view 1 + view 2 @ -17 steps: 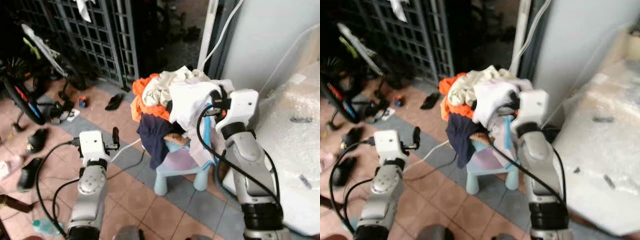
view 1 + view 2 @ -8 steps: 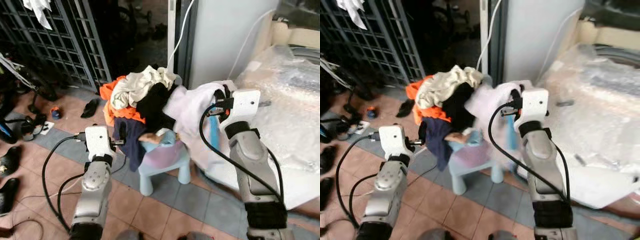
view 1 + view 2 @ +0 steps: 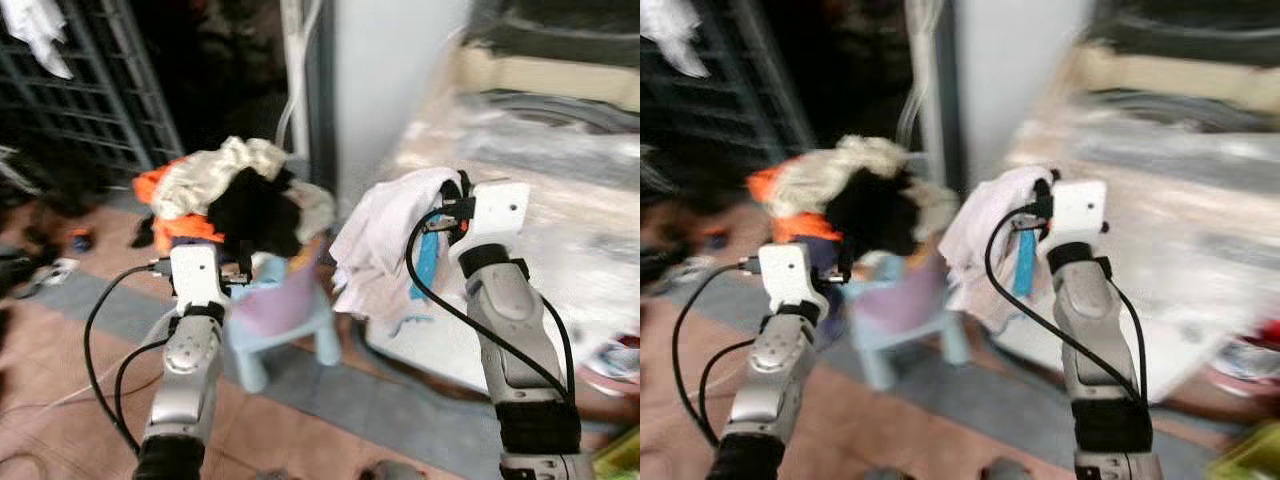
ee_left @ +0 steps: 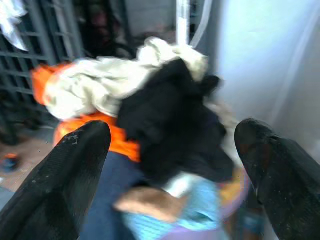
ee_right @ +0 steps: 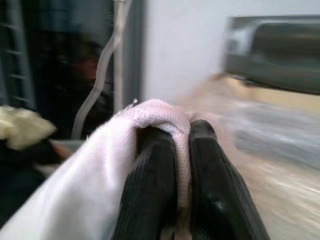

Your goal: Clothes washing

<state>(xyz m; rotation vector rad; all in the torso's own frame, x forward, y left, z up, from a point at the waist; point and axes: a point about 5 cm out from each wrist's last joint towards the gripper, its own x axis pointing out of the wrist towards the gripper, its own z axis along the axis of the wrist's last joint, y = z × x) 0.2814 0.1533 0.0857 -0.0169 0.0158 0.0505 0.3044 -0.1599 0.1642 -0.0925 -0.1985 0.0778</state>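
The washing machine (image 3: 560, 190), wrapped in clear plastic, lies just beyond and to the outer side of the right gripper (image 5: 181, 165), but the head views are smeared by motion and its opening cannot be made out — a drop aimed from here could land the cloth on the plastic top or the floor.

The clothes pile (image 3: 235, 195) on the small blue stool (image 3: 285, 315) sits well apart from the right gripper, on its inner side, and directly ahead of the left gripper (image 4: 170, 165). That gripper's black fingers (image 4: 75, 170) are spread wide and hold nothing. The heap is loose — orange, cream, black and navy pieces overlapping — and leans over the stool's edge, so a nudge could tip garments onto the tiles.

The white garment (image 3: 385, 235) hangs below the right gripper, whose two fingers are pinched together on a thin fold of it at the very top. Most of the cloth dangles free, so it may slip out, or snag on the cable (image 3: 420, 290) looped beside the forearm.

A light-blue strip (image 3: 428, 262) shows behind the hanging cloth; whether it belongs to the garment I cannot tell.
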